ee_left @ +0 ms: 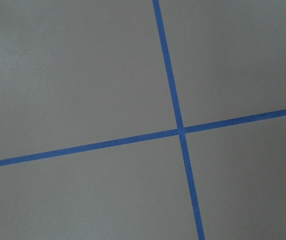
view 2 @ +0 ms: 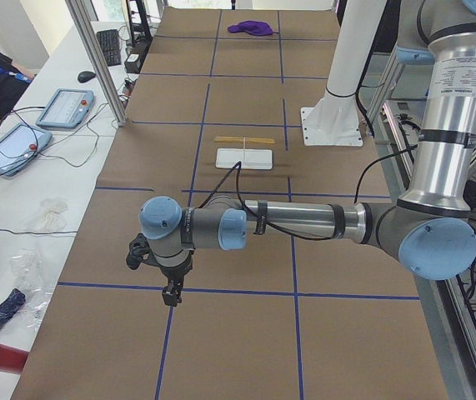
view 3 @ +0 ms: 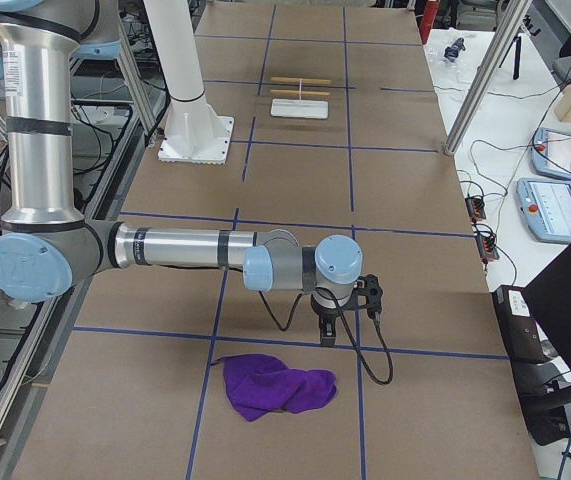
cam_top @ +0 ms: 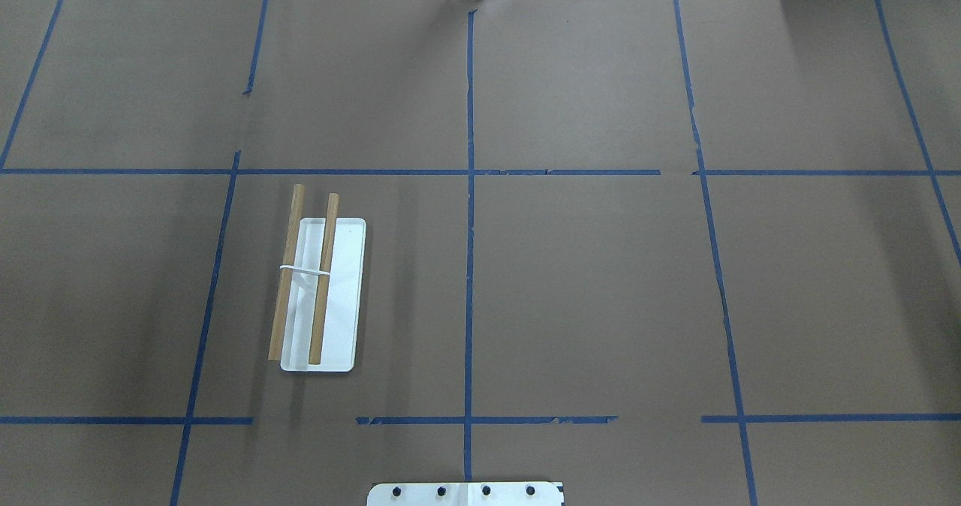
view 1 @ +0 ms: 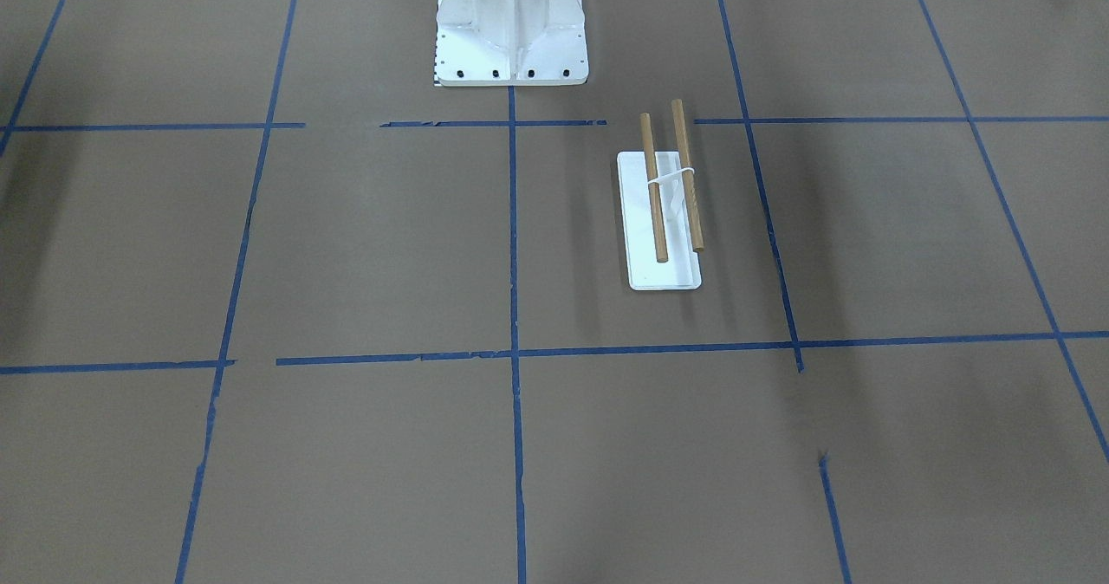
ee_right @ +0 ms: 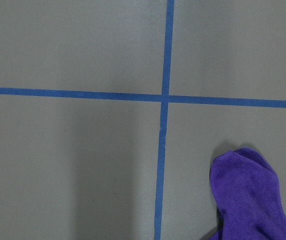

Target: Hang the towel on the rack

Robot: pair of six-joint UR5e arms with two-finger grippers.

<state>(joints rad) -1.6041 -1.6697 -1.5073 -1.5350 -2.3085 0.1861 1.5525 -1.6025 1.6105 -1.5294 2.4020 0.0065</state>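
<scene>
In the exterior right view the near right arm enters from the left edge and its forearm runs level toward mid-frame. There the right gripper [view 3: 329, 338] points down over a blue tape line [view 3: 415, 350]. It appears only in this side view, so I cannot tell whether its fingers are spread or pressed together. The towel [view 3: 277, 388] lies crumpled on the brown table [view 3: 295, 180] in the lower middle of the frame, just below and left of that gripper and apart from it. In the right wrist view a purple fold of it fills the lower right corner. The rack [view 3: 300, 100] stands in the upper middle, well apart from the towel, with the white pedestal [view 3: 197, 130] to its left. In the overhead view the rack sits left of centre, its two wooden rods parallel over the white base. In the exterior left view the left gripper [view 2: 172, 298] hangs at the lower left over a tape line, and I cannot tell how its fingers stand either. The left wrist view shows only a tape crossing on brown paper.
</scene>
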